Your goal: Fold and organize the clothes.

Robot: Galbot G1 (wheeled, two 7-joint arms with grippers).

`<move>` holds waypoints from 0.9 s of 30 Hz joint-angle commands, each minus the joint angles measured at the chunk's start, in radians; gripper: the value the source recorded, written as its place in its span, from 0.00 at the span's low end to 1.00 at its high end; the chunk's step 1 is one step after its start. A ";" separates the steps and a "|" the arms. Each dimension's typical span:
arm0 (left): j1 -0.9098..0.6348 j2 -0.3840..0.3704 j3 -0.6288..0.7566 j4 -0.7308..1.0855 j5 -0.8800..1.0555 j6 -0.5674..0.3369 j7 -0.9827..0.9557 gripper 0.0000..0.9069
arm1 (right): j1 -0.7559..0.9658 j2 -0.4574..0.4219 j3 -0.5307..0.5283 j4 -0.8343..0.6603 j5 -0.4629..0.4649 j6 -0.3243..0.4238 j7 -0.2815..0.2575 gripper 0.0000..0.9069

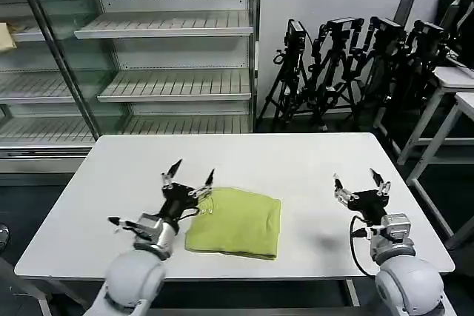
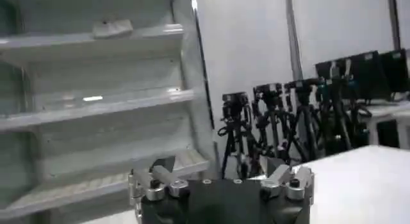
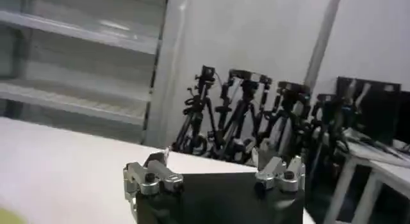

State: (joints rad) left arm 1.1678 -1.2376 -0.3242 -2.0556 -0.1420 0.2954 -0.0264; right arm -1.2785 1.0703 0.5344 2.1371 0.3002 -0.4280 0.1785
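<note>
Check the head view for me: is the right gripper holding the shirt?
No, the right gripper stands open above bare table, well apart from the folded T-shirt.

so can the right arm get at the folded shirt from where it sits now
Probably yes. The right tool hovers open over bare table, with nothing between it and the folded shirt. The left tool sits at the shirt's far left corner, away from that path.
</note>
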 commanded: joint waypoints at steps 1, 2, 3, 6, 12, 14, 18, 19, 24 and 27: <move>0.172 0.010 -0.258 -0.025 0.074 -0.079 0.210 1.00 | -0.024 0.032 -0.177 -0.023 -0.039 0.027 -0.036 1.00; 0.175 0.009 -0.261 -0.027 0.074 -0.080 0.210 1.00 | -0.022 0.036 -0.179 -0.023 -0.039 0.026 -0.036 1.00; 0.182 0.007 -0.264 -0.030 0.075 -0.082 0.210 1.00 | -0.019 0.040 -0.180 -0.026 -0.041 0.027 -0.033 1.00; 0.183 0.000 -0.272 -0.033 0.073 -0.083 0.198 1.00 | 0.000 0.043 -0.164 -0.039 -0.042 0.055 -0.024 1.00; 0.168 -0.016 -0.260 -0.028 0.067 -0.082 0.170 1.00 | 0.066 0.084 -0.140 -0.103 -0.076 0.127 0.017 1.00; 0.162 -0.021 -0.254 -0.026 0.067 -0.079 0.167 1.00 | 0.078 0.094 -0.141 -0.131 -0.096 0.141 0.022 1.00; 0.158 -0.026 -0.251 -0.023 0.066 -0.076 0.165 1.00 | 0.092 0.106 -0.143 -0.179 -0.115 0.167 0.023 1.00; 0.157 -0.027 -0.251 -0.023 0.065 -0.075 0.165 1.00 | 0.098 0.108 -0.142 -0.186 -0.116 0.166 0.023 1.00; 0.155 -0.028 -0.250 -0.013 0.063 -0.073 0.165 1.00 | 0.127 0.113 -0.143 -0.218 -0.111 0.166 0.021 1.00; 0.154 -0.028 -0.249 -0.012 0.063 -0.072 0.165 1.00 | 0.136 0.113 -0.148 -0.223 -0.110 0.166 0.019 1.00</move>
State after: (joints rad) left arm 1.3101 -1.2647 -0.5544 -2.0699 -0.0851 0.2299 0.1277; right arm -1.1873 1.1679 0.4008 1.9797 0.2109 -0.2980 0.1928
